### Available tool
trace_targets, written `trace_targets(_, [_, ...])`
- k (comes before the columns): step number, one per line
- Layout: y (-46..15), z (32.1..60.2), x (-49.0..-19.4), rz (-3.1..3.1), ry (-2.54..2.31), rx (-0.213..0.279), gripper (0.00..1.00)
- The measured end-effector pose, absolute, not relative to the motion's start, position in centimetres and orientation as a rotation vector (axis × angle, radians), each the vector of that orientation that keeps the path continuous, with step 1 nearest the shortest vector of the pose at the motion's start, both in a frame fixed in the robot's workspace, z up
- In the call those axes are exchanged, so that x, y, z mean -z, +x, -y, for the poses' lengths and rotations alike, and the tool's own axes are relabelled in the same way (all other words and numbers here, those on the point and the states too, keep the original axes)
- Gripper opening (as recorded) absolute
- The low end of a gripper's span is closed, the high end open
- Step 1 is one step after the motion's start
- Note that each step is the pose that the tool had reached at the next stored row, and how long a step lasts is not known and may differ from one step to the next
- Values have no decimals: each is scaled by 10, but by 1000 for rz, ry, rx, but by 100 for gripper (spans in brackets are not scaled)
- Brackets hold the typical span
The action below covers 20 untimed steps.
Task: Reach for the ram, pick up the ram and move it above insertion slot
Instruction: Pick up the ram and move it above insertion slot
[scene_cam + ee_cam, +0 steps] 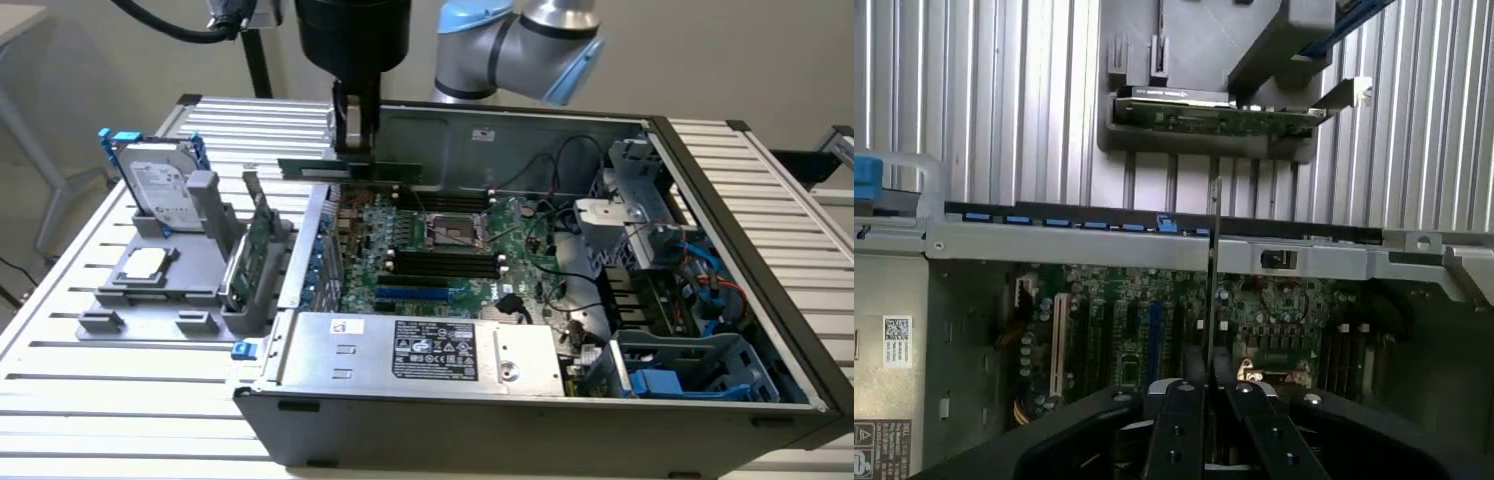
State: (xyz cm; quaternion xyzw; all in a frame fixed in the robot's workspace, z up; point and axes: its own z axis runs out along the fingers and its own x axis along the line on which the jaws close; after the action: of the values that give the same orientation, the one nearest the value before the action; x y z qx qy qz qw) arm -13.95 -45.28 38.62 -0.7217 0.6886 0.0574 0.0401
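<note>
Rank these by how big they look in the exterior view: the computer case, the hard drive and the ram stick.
1. Computer case, by far the largest.
2. Hard drive, upright in its grey holder.
3. Ram stick, a thin green strip held in the gripper above the motherboard.

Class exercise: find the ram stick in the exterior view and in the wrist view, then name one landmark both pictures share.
Exterior view: the ram hangs level from the gripper, above the open case's rear edge.
Wrist view: the ram appears edge-on, a thin line rising from the gripper.
Shared landmark: the motherboard.
</note>
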Motion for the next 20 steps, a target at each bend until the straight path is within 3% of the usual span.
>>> trace_targets(11, [-90,446,-386,-2110,-2211,-177,14])
trace_targets(20, [-66,419,-383,-2111,-2212,-175,14])
